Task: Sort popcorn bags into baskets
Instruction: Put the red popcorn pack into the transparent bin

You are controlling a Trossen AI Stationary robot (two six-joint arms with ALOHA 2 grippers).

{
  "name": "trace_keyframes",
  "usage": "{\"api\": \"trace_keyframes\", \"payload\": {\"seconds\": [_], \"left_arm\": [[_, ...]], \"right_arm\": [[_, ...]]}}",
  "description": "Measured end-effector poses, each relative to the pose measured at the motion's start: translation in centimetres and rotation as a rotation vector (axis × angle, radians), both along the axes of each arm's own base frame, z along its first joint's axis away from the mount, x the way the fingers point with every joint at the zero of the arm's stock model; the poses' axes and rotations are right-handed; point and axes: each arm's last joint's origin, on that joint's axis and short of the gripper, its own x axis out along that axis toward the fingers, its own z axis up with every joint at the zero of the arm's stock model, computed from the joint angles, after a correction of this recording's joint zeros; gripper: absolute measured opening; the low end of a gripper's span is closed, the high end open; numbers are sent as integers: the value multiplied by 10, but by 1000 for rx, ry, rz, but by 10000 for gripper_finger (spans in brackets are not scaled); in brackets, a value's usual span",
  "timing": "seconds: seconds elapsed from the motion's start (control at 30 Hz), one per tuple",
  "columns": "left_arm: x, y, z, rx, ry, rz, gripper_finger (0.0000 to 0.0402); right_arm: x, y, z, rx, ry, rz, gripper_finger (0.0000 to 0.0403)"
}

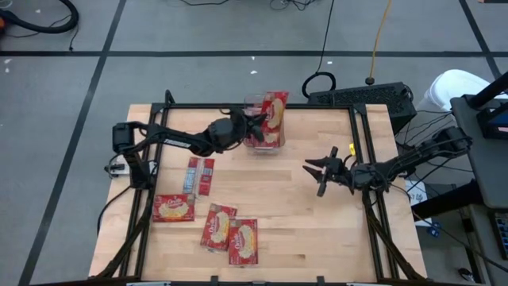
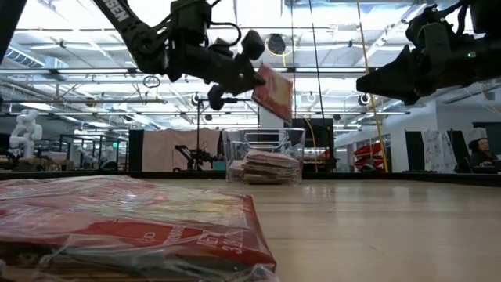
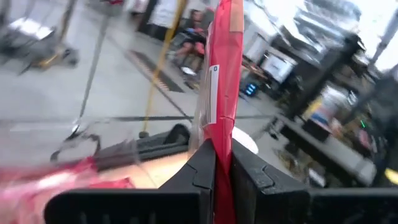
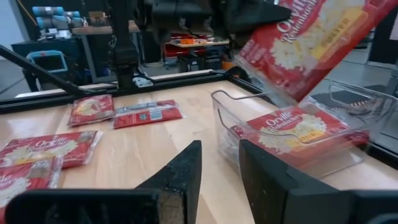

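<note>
The wooden tabletop [image 1: 302,214] carries everything, framed by a dark rail along its edges. At its far edge stands the clear basket [image 1: 255,145], already stacked with several popcorn bags [image 2: 264,166] lying flat inside.

The left arm reaches across from the left side, and the left gripper [image 1: 252,121] is closed on one popcorn bag [image 1: 274,117], pinching its edge between the two fingers [image 3: 199,171]. That held bag hangs tilted in the air directly above the basket, clear of the stack inside, its printed red and cream face showing in the right wrist view [image 4: 311,43].

The right arm waits over the right part of the tabletop, its right gripper [image 1: 317,173] held above the wood with fingers [image 4: 180,174] parted and nothing between them, pointing toward the basket.

Loose popcorn bags lie on the near left of the tabletop: one flat near the left rail [image 1: 174,208], two overlapping closer to the middle [image 1: 230,232], and one lying face down showing its back with a pale seam [image 1: 198,175]
</note>
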Motion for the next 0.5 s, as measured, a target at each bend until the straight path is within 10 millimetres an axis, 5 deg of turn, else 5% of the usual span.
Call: {"api": "trace_keyframes", "payload": {"seconds": [0.5], "left_arm": [[-4, 4, -21, -140, 133, 100, 31]], "right_arm": [[0, 1, 0, -22, 10, 6, 102]]}}
